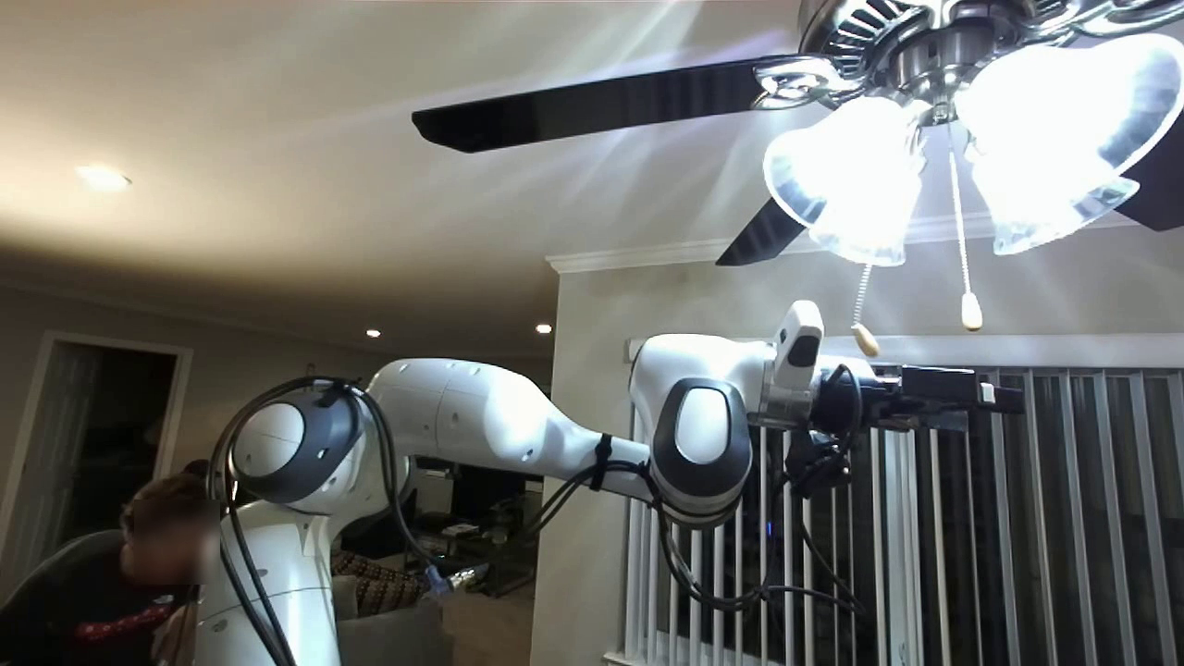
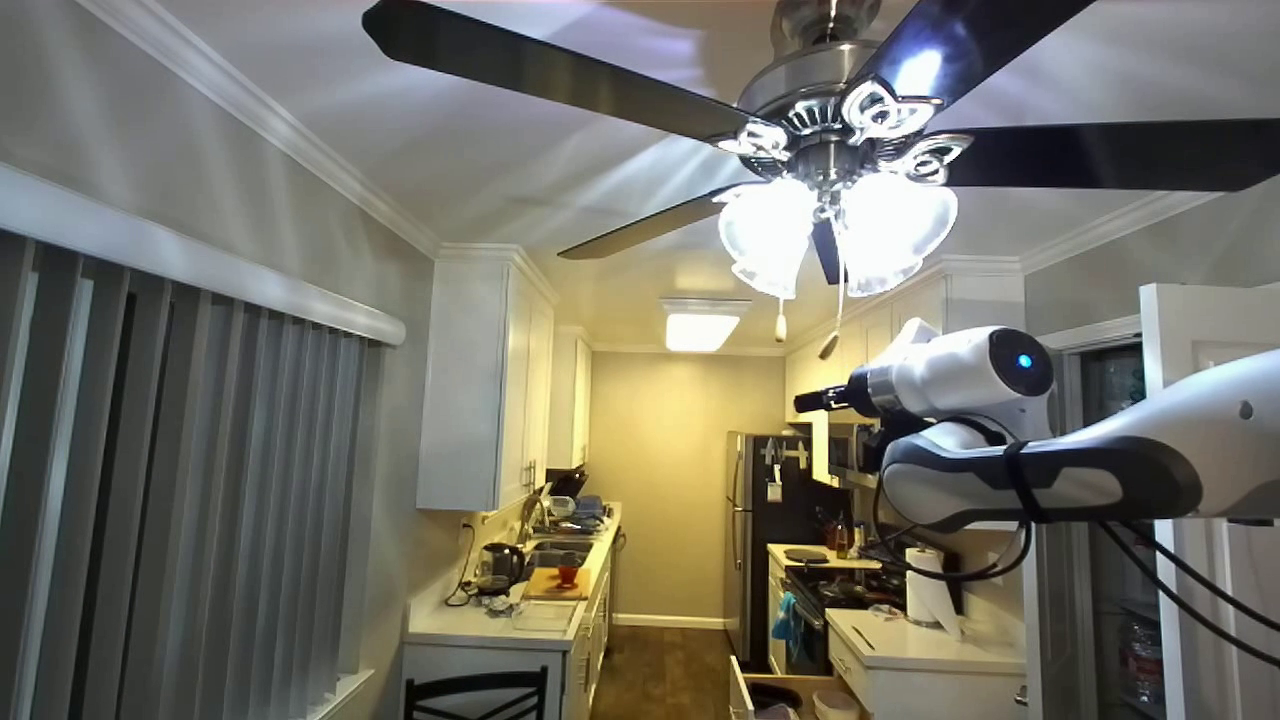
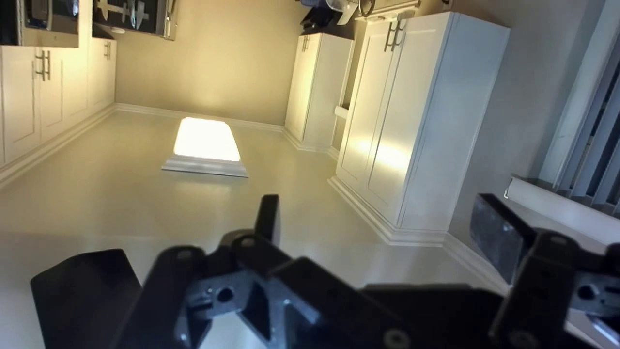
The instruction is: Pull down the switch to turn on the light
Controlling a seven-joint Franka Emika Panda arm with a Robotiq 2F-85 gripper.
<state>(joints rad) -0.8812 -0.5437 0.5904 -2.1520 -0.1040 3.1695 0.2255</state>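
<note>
The light (image 1: 860, 176) is a cluster of flared glass shades under the fan hub, glowing bright white; it also glows in an exterior view (image 2: 890, 230). Two thin pale pull cords with tan fobs hang below it, one fob (image 1: 971, 313) and another fob (image 1: 866, 340). They also show in an exterior view, one fob (image 2: 781, 328) and another fob (image 2: 829, 346). I cannot tell which is the switch. My gripper (image 1: 1004, 400) is below the fobs and apart from them (image 2: 808, 401). In the wrist view the gripper (image 3: 385, 230) is open and empty; no cord shows there.
Dark fan blades (image 1: 592, 104) spread out above the arm. Vertical blinds (image 1: 1064, 518) hang behind the gripper. White cabinets (image 2: 470, 380) and a lit ceiling panel (image 2: 702, 330) are farther off. A person (image 1: 139, 573) is beside the robot's base.
</note>
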